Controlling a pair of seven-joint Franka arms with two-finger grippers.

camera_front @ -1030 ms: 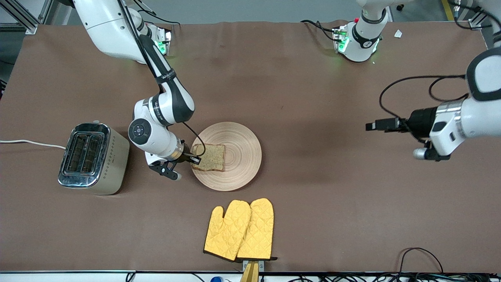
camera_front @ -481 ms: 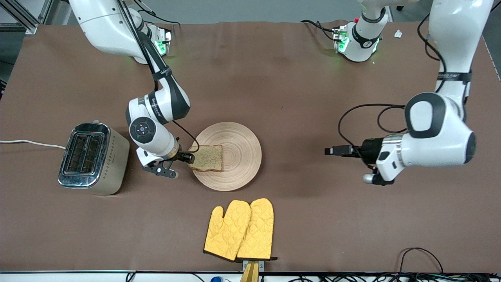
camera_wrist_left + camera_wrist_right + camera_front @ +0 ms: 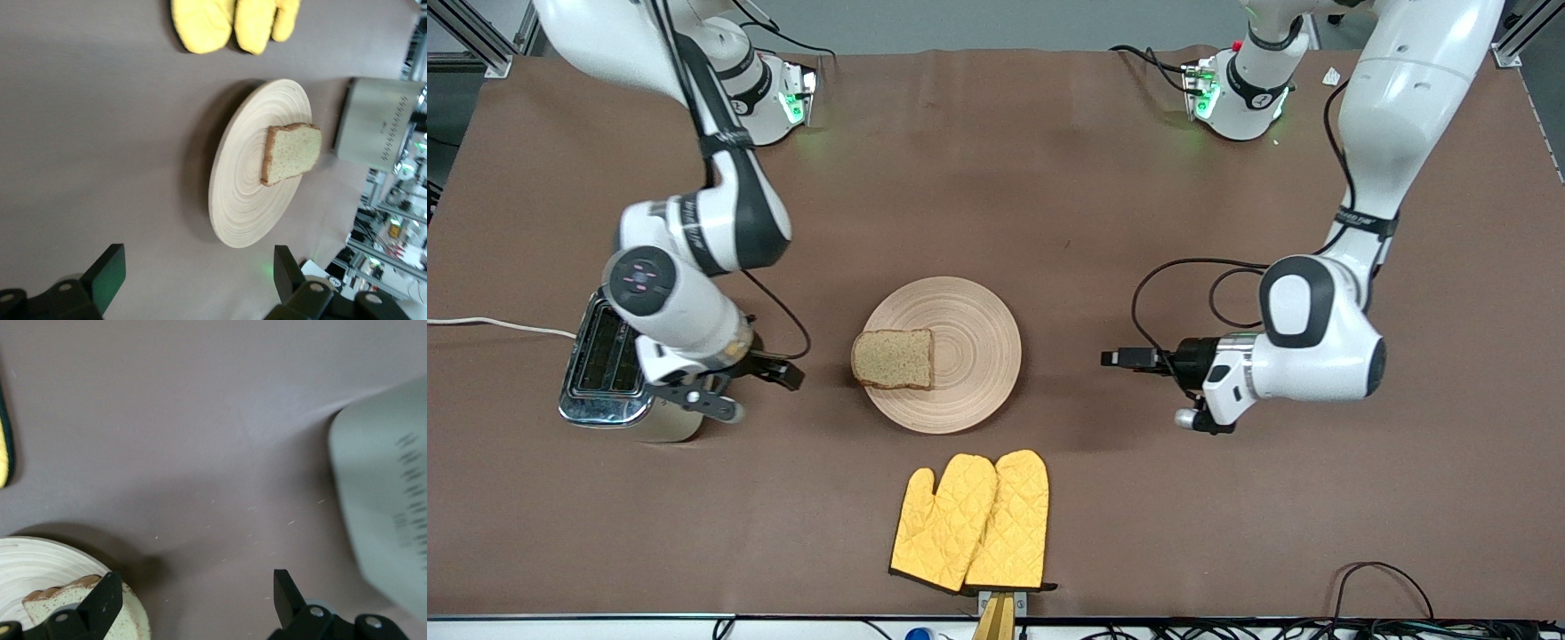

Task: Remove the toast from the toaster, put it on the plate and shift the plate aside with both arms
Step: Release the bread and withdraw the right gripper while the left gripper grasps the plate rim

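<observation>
The toast [image 3: 893,359] lies flat on the round beige plate [image 3: 978,342], on the part toward the right arm's end, overhanging the rim a little. My right gripper [image 3: 781,371] is open and empty over the table between the toaster and the plate. Its wrist view shows the plate's rim [image 3: 27,563] and a corner of the toast [image 3: 63,599] past the open right gripper [image 3: 193,600]. My left gripper [image 3: 1125,358] is open and empty over the table beside the plate, toward the left arm's end. Its wrist view shows the plate [image 3: 243,207] and toast [image 3: 291,153] past the open left gripper [image 3: 197,280].
A steel toaster [image 3: 636,391] stands toward the right arm's end, with a white cord [image 3: 489,324]. It also shows in both wrist views [image 3: 377,123] [image 3: 390,513]. Two yellow oven mitts [image 3: 971,520] lie nearer the front camera than the plate.
My right gripper has let go of the toast and drawn back toward the toaster. The left arm has swung in toward the plate. The toast stays on the plate.
</observation>
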